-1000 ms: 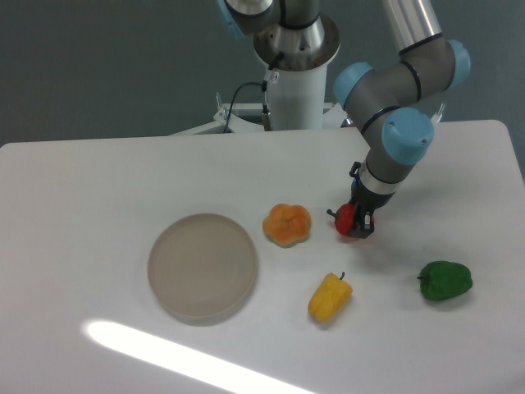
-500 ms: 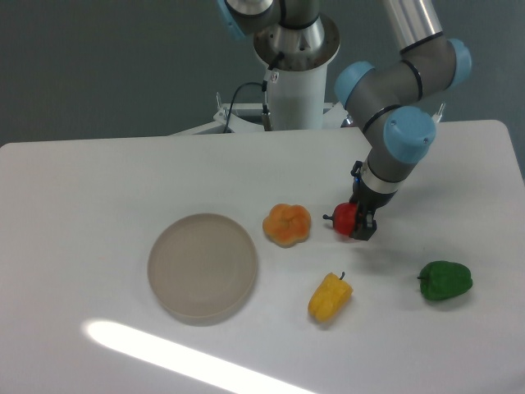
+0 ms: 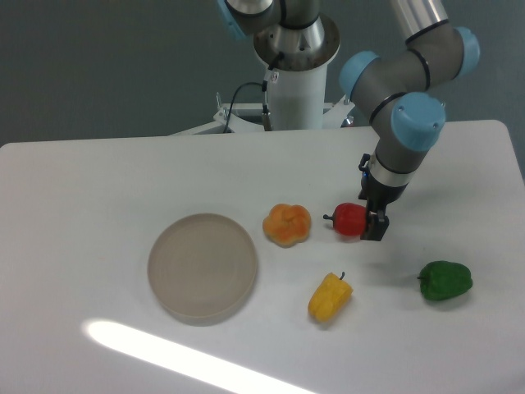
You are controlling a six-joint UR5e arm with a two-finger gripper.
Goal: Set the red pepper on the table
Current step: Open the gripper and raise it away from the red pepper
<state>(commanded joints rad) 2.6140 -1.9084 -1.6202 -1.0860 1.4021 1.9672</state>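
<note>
- Camera: red pepper lies on the table, stem pointing left, just right of the orange pepper.
- Gripper sits against the pepper's right side; can't tell how wide the fingers are or if they grip it.
- Yellow pepper below, green pepper to the lower right, plate well left; all apart from the red one.

Glossy red pepper lies on white table, stem pointing left.
</note>
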